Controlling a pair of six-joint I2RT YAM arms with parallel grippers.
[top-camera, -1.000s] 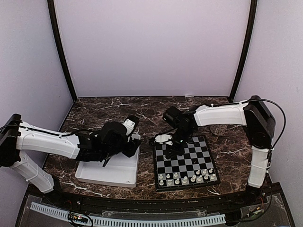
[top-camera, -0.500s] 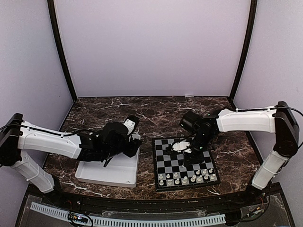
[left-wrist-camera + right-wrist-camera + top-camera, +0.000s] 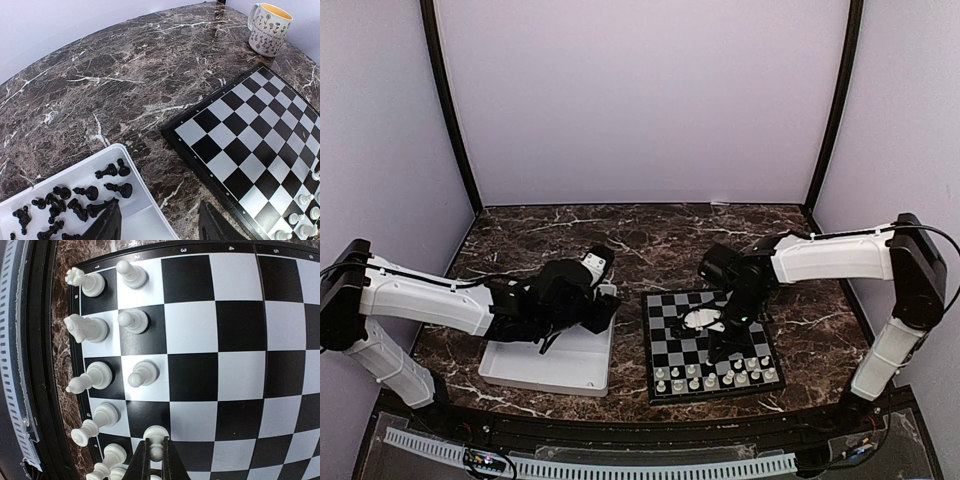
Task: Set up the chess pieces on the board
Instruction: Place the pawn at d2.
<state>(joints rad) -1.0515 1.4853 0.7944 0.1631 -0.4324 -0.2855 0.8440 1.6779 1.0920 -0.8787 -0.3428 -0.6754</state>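
Right gripper (image 3: 155,454), pinching a small white plastic pawn (image 3: 156,436), has swung right to the black-and-white checkered board's (image 3: 235,370) near pawn row; left gripper (image 3: 160,227) spread.

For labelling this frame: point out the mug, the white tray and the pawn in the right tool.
mug (image 3: 270,30), left wrist view, on its flowered side.
white tray (image 3: 556,362), top external view, on its bare floor.
white pawn (image 3: 156,434), right wrist view, on its round head.
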